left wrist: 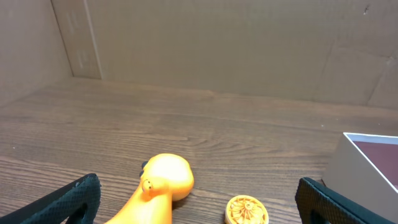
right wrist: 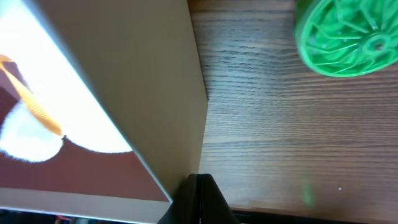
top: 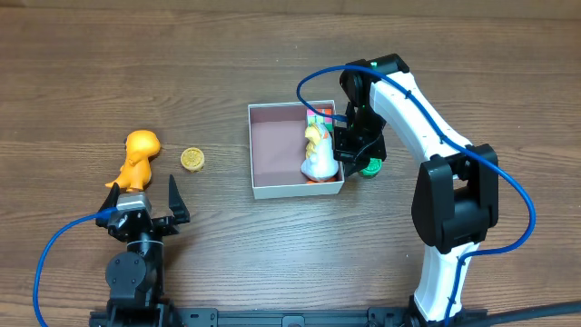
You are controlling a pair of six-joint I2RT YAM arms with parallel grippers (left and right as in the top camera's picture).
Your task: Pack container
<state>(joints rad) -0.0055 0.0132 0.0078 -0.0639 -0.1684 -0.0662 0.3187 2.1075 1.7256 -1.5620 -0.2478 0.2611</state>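
White-and-yellow toy (top: 318,156) in a corner of the container (top: 272,150)

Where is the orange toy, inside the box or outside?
Outside: the orange toy lies on the table, left of the container.

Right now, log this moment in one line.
left gripper open | right gripper at container wall | white toy inside | orange toy outside

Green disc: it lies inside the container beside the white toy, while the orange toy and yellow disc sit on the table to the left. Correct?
Not quite. The green disc lies outside the container, on the table just past its right wall, as the right wrist view shows. The rest holds.
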